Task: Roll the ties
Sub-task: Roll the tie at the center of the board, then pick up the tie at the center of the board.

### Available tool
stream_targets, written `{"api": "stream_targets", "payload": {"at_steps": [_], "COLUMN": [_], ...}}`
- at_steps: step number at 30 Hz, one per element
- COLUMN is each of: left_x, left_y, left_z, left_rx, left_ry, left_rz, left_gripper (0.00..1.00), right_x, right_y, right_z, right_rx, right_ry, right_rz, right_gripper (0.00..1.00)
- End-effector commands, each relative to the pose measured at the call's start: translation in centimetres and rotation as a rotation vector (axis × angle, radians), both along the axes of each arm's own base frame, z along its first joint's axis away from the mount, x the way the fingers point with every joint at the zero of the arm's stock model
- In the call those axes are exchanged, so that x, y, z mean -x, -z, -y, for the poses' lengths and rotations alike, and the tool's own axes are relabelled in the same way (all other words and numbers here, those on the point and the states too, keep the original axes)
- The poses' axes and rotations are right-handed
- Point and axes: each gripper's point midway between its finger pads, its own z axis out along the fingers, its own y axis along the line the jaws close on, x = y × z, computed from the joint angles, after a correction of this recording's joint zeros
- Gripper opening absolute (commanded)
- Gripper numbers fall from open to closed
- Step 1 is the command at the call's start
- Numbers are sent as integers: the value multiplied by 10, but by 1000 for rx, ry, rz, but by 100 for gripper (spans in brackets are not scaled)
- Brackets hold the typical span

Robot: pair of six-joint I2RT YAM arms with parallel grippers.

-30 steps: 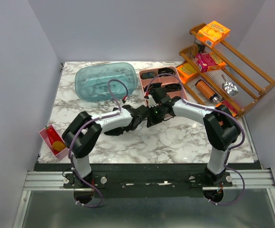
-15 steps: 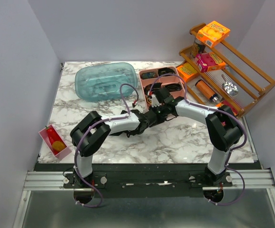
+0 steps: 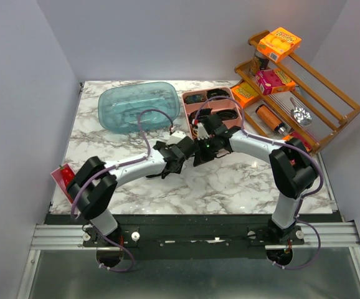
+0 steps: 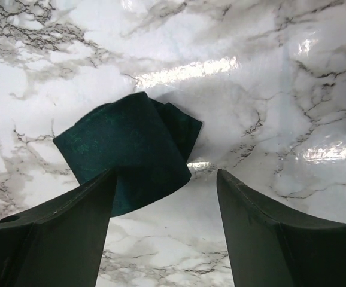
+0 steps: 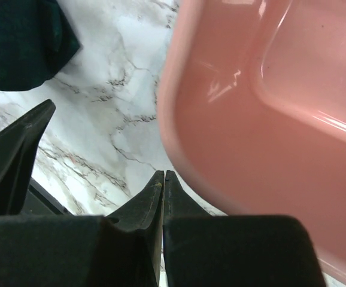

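Dark teal-green fabric, folded into a loose, lumpy bundle rather than a neat coil: the tie [image 4: 128, 149] lies on the marble table [image 4: 269, 89], close to a corner of the pink tray [image 5: 269, 119]. The left gripper [image 4: 167, 233] stands wide open around it, one fingertip [image 4: 101, 185] over the bundle's lower edge and the other clear of it. The right gripper [image 5: 163, 191] has its fingers pressed together with nothing between them, over bare marble just beside the tray's rim. From overhead the two grippers meet at the tray's near-left corner and hide the tie. Only that view shows dark coils [image 3: 225, 116] in the tray's compartments.
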Motion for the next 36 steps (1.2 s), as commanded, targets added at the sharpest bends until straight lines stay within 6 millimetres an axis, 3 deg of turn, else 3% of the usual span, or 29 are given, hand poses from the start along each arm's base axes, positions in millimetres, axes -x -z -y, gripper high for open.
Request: {"api": "stream_targets", "payload": {"at_steps": [1,2,4,5,7,8,9,10,11,12,13,14,16,18,19,21,32,36], "left_x": [-11,-13,-15,-18,-16,-18,-16,-14,-15,-14,-8,-12,-4,-11,-6,-10,-7,-6], "left_y": [-22,-33,-30,-41,-34,-46,-45,-38,-46,-46,-37,-42,-30,-35,-25,-28,-7,3], "left_z": [-4,-2,-20,-21,-38,-40,-43,-56,-60,-64,-67,-76,-75,-79,-80,-77,-69,-68], "left_rx": [163,224,269,333,400,462,508,527,571,602,636,677,766,858,879,962,1115,1120], "left_ry": [-33,-29,-77,-88,-132,-140,-152,-193,-204,-231,-240,-267,-277,-285,-290,-264,-194,-190], "left_rz": [54,73,72,108,91,127,117,111,142,147,118,151,106,138,122,136,152,145], "left_gripper": [80,80,81,81,82,82,83,84,86,89,90,91,93,93,94,94,97,98], "right_x": [-9,-9,-9,-10,-11,-12,-11,-14,-15,-14,-15,-16,-11,-11,-9,-7,-10,-14], "right_y": [-34,-35,-45,-44,-54,-55,-51,-58,-59,-54,-59,-60,-51,-52,-45,-43,-13,-3], "right_z": [-25,-29,-44,-49,-65,-70,-75,-84,-89,-94,-102,-106,-116,-124,-129,-134,-137,-138], "right_rx": [-95,-102,-132,-135,-166,-173,-178,-196,-204,-206,-220,-226,-230,-241,-237,-240,-197,-180], "right_ry": [-54,-60,-87,-96,-122,-129,-136,-147,-152,-159,-171,-175,-192,-197,-205,-209,-178,-161], "right_rz": [66,65,75,70,81,80,62,73,70,55,62,61,27,20,4,-6,-51,-59], "right_gripper": [11,11,11,12,16,17,27,31,35,45,49,54,66,76,79,84,84,78]}}
